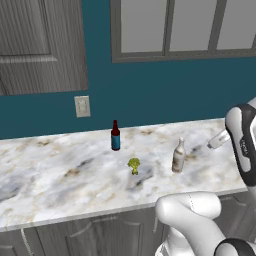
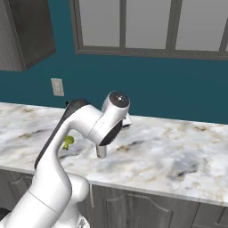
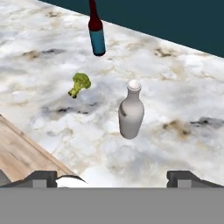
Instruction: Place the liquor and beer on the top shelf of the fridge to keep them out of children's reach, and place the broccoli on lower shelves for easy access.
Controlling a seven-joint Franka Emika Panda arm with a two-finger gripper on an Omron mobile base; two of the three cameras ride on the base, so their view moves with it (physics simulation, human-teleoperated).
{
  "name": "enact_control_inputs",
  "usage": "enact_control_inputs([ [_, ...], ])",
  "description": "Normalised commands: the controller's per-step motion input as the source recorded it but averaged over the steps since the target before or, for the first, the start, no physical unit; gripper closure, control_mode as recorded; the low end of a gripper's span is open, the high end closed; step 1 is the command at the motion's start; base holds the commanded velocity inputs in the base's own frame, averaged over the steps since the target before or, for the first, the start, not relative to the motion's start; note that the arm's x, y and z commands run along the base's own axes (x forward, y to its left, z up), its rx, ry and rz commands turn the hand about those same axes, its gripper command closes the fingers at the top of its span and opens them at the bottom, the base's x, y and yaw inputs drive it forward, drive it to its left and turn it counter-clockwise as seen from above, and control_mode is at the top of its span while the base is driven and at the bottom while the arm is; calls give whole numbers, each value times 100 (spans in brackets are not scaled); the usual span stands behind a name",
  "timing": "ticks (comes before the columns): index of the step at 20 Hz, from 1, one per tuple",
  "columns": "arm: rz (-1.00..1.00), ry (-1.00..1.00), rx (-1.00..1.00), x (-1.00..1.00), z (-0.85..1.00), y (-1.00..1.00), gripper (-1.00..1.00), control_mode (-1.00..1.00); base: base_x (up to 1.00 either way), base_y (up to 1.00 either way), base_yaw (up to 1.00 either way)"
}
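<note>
Two dark fingertips (image 3: 43,178) stand at the bottom of the hand view, spread as wide as they go; the tool (image 3: 116,178) holds nothing and touches nothing. It hangs over the marble surface (image 3: 183,87), aimed down at the liquor (image 3: 131,111), which stands upright just beyond the gap between the tips, apart from both.

From the left base view, the liquor (image 1: 178,156) stands toward the right of the surface (image 1: 60,175), near the arm's wrist. The broccoli (image 1: 133,165) lies to its left, nearer the front edge, apart from both bottles. The beer (image 1: 115,135) stands upright farther back, close to the teal wall and below a wall socket (image 1: 82,106).

In the hand view the broccoli (image 3: 79,84) lies on its side with its stalk pointing down-left, between the liquor and the beer (image 3: 96,31) but touching neither.

In the right base view the arm's white links cover most of the things; the broccoli (image 2: 68,142) peeps out beside the forearm on the surface (image 2: 178,147).

Neither the fridge nor its shelves can be made out.
</note>
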Motion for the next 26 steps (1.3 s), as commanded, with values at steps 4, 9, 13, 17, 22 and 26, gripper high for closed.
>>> enact_control_inputs([
  [4, 16, -7, 0, 0, -31, 0, -100, -100, 0, 0, 0],
  [9, 14, -11, 1, 4, -27, 0, -100, -100, 0, 0, 0],
  [13, 11, -7, 3, 14, -23, 0, -100, -100, 0, 0, 0],
  [17, 7, -8, 10, 21, -5, 0, -100, -100, 0, 0, 0],
  [22, 3, -6, 16, 23, 0, 1, -100, -100, 0, 0, 0],
  [26, 4, -1, 14, 17, 0, 4, -100, -100, 0, 0, 0],
])
